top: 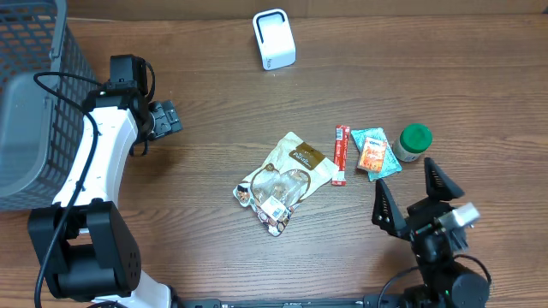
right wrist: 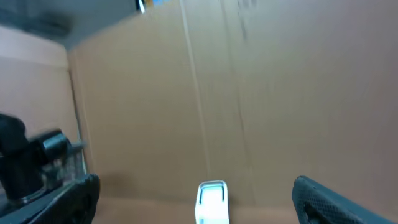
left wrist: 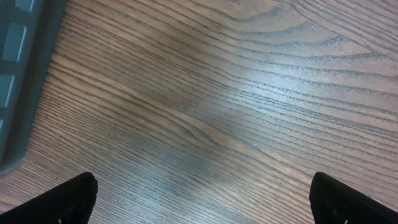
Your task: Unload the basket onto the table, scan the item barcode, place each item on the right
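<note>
Right gripper and left gripper: both wide open, empty; hazard: orange packet, red stick and jar lie crowded together, inviting a double grab.

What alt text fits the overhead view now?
The left gripper and right gripper are open and empty above a wooden table. A snack pouch, red stick packet, orange packet and green-lidded jar lie mid-table; a white scanner stands beyond them.

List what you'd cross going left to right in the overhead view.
Grey basket → left gripper → snack pouch → red stick packet → orange sachet → green-lidded jar.
</note>
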Motion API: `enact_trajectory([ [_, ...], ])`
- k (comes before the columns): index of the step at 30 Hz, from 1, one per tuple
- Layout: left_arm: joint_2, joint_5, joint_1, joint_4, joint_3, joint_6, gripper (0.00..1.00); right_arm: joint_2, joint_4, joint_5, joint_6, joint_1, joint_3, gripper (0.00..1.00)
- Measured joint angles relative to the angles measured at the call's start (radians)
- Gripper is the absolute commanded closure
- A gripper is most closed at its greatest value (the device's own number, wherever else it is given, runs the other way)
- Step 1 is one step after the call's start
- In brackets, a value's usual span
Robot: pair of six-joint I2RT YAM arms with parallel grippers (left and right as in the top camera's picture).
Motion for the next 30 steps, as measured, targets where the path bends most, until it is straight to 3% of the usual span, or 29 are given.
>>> enact_trajectory([
  [11, 0.000, 0.000, 0.000, 0.000, 0.000, 0.000, 0.00, -0.002, -0.444, 0.027, 0.000, 0.000, 0.000, 0.00],
  [30, 0.000, 0.000, 0.000, 0.000, 0.000, 0.000, 0.00, -0.003, -0.444, 0.038, 0.000, 0.000, 0.000, 0.00],
])
